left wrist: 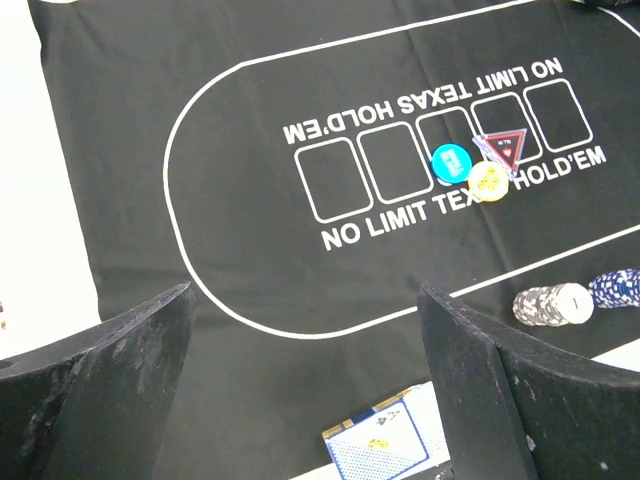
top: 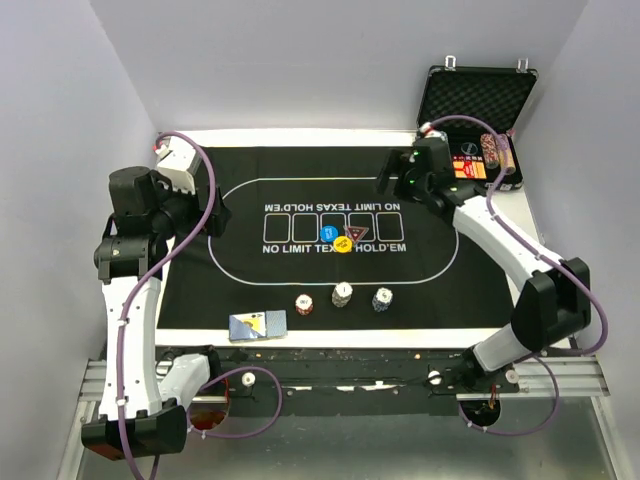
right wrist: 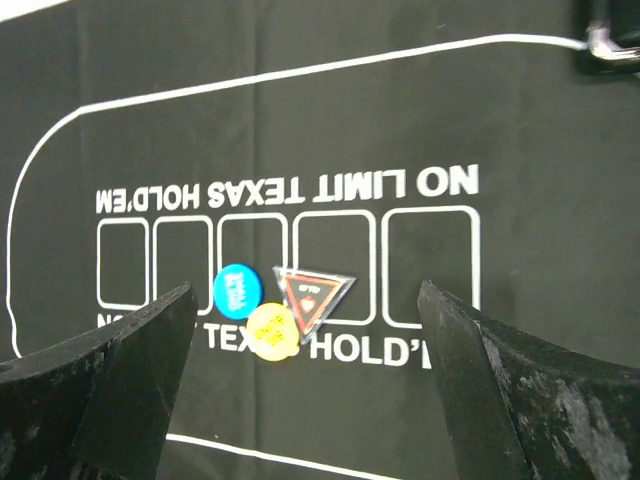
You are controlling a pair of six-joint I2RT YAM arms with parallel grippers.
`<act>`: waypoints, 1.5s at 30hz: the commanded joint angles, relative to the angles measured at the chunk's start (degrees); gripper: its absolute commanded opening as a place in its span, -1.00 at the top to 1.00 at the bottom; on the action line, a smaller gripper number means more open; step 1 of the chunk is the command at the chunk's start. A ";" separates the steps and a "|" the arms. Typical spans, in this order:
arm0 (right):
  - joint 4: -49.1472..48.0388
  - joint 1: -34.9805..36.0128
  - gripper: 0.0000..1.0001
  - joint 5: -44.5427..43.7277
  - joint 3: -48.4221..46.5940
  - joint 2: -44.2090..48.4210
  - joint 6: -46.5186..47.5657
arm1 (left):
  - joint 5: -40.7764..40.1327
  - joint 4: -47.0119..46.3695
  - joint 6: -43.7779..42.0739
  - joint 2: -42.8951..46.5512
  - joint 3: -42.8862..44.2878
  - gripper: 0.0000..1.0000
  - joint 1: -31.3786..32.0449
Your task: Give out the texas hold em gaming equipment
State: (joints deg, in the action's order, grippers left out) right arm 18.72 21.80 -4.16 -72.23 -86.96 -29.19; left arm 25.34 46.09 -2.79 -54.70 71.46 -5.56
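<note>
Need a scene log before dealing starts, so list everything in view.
Chip stacks: three, red, white, blue; mat's near edge.
Playing cards: one pile, blue-backed; mat's near-left edge.
Round buttons: two, blue, yellow; mat centre.
Triangular marker: one, dark red; beside the buttons.
Felt mat: one, black, white lettering.
Case: one, black, open; far right, holding spare chips.
Left gripper: open, empty.
Right gripper: open, empty.

White link shells and black joint housings on left arm [top: 135,330] and right arm [top: 497,238]. A purple cable [top: 213,215] runs along each in loose loops. Small green light [top: 411,182] at right wrist. On left gripper [left wrist: 305,292] and right gripper [right wrist: 305,290], fingers [left wrist: 110,385] matte black, wedge-shaped, scuffed with pale specks.
</note>
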 commanded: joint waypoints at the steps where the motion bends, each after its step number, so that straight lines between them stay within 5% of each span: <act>1: 4.66 6.40 -1.00 -8.21 -5.19 -3.56 3.96 | 0.49 -0.21 -0.38 0.38 -1.41 -0.98 -0.06; 19: 4.66 21.53 -0.95 -16.13 -22.78 -28.43 3.18 | 2.07 7.18 2.52 -10.69 8.78 -0.98 -2.26; 45: 3.96 23.81 -0.58 -17.63 -16.81 -36.09 1.33 | 0.94 9.37 0.33 -9.64 8.34 -0.98 -2.61</act>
State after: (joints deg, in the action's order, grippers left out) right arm 22.37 45.34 -18.74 -90.70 -122.21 -27.03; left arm 25.98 53.89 -2.17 -65.19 79.09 -7.88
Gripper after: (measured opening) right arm 0.796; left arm 0.990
